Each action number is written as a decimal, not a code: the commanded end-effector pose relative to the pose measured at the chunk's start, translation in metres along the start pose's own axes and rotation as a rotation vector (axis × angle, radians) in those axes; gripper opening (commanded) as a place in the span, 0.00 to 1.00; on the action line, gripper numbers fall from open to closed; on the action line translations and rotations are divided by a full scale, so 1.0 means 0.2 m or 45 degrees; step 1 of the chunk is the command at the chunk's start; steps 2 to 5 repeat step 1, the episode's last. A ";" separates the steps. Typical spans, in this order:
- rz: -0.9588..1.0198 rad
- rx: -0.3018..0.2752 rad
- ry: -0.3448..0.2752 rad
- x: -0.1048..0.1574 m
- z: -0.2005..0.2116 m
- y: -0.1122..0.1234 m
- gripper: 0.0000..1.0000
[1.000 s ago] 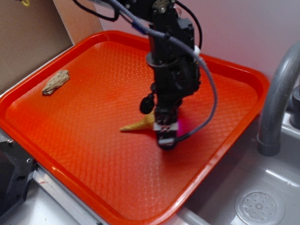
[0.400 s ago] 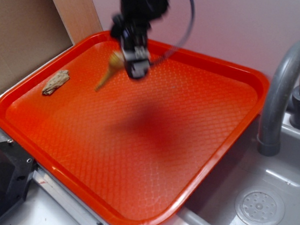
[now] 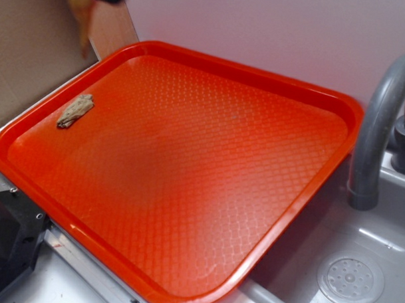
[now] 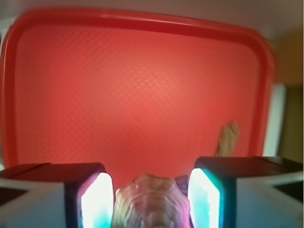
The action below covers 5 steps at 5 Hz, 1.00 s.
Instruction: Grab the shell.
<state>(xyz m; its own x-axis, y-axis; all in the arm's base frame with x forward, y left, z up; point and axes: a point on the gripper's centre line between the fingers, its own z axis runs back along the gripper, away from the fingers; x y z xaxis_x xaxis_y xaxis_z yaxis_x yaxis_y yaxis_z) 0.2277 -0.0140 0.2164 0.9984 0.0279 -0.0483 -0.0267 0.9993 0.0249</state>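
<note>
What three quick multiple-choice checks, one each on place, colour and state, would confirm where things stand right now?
1. Where is the shell?
A. Lying mid-tray
B. Between the gripper's fingers, above the tray
C. In the sink

2. What colour is the tray?
A. Orange-red
B. Blue
C. Grey

3. What is the state of the gripper?
A. Open and empty
B. Shut on the bark-like piece
C. Shut on the shell

Answers:
1 B: the wrist view shows the knobbly shell between the two fingers with the tray far below; in the exterior view it hangs blurred at the top left.
2 A: both views show an orange-red textured tray.
3 C: both fingers press the shell's sides, while the bark-like piece lies on the tray near its left rim.
</note>
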 end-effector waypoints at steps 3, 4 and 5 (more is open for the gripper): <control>0.113 -0.024 -0.170 -0.16 0.12 -0.04 0.00; 0.113 -0.024 -0.170 -0.16 0.12 -0.04 0.00; 0.113 -0.024 -0.170 -0.16 0.12 -0.04 0.00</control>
